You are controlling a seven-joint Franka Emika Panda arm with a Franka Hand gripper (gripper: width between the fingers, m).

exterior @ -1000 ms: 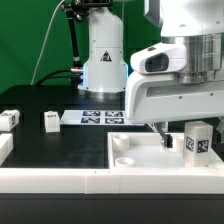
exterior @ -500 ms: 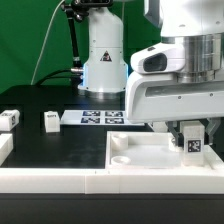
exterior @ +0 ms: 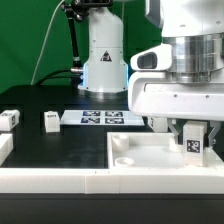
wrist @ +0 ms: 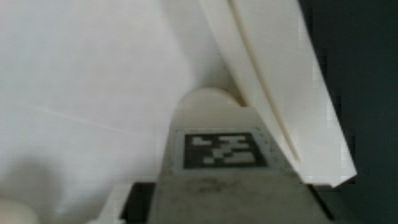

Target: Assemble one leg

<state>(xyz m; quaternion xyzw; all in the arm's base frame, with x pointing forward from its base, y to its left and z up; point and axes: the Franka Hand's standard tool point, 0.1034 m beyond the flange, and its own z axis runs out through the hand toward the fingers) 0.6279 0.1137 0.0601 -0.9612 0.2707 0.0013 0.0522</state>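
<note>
leg stood upright on the white panel, at its corner on the exterior view's right, tag facing the camera. the gripper hung directly above it, fingers straddling the post on either side, seemingly clamped on it though contact was hard to confirm. the long axis ran vertical, in line with the wrist. two spare legs sat well apart.

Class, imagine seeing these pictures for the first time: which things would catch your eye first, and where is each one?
The big white arm fills the exterior view's right, its gripper down around a tagged leg standing on the large white panel. The marker board lies mid-table. Two more legs sit at the exterior view's left.
</note>
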